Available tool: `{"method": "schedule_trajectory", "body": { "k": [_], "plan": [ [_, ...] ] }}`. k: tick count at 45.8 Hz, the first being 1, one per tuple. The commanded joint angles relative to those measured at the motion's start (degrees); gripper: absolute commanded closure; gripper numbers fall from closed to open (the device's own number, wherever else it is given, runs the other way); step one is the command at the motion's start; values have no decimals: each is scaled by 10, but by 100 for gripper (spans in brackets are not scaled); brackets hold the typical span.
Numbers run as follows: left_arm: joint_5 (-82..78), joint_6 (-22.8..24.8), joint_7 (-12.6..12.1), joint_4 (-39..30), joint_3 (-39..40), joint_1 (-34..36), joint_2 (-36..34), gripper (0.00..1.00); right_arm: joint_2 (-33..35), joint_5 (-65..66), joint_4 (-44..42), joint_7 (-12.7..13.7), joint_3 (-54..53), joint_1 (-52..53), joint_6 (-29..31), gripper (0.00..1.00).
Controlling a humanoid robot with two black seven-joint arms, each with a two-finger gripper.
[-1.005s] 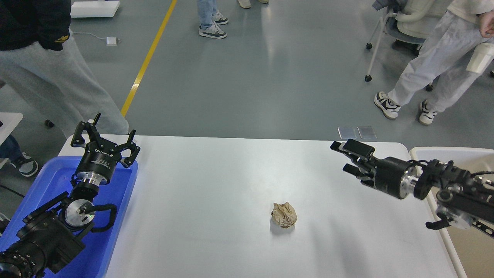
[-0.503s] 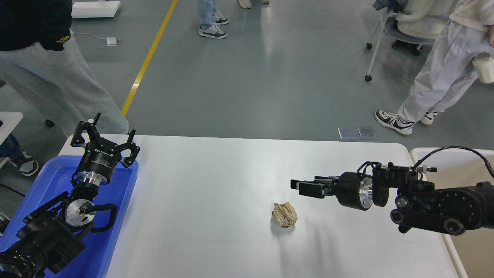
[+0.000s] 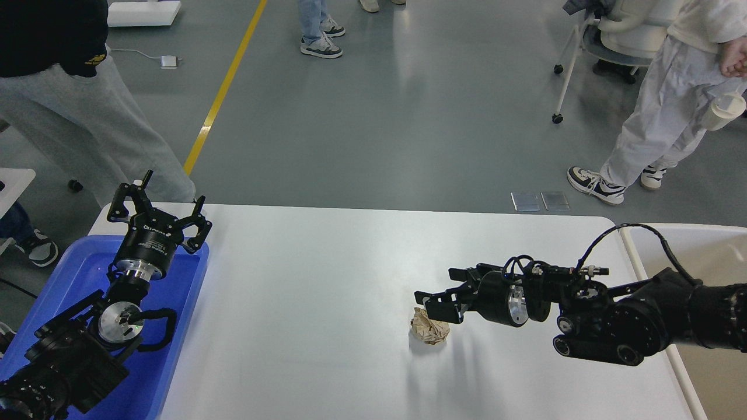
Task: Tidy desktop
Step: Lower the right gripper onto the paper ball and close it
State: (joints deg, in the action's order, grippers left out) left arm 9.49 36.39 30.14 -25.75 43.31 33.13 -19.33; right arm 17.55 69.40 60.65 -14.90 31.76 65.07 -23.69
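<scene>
My left arm comes in from the lower left, wrist angled up and away from me. My left gripper [image 3: 160,201] points away, fingers spread apart. My right arm reaches in from the right edge, lying low and nearly level, forearm pointing left. My right gripper [image 3: 444,294] sits at its far end, fingers parted and aimed left.

White desktop [image 3: 327,303], tan paper ball [image 3: 430,328], blue tray [image 3: 81,274].

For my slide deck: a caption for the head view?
Right gripper open over a crumpled paper ball on the desktop; left gripper above the blue tray.
</scene>
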Motion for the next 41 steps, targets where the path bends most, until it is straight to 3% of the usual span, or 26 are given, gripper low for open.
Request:
{"method": "schedule_trajectory", "body": {
  "k": [1,28,41],
  "plan": [
    [0,0,0,0,0,0,0,0,-56,5,-63,0,15,-35,-26,0],
    [0,0,0,0,0,0,0,0,-87,2,-152,-2,11,-105,-32,0],
    [0,0,0,0,0,0,0,0,-90,1,-154,-4,9,-122,-36,0]
  ]
}}
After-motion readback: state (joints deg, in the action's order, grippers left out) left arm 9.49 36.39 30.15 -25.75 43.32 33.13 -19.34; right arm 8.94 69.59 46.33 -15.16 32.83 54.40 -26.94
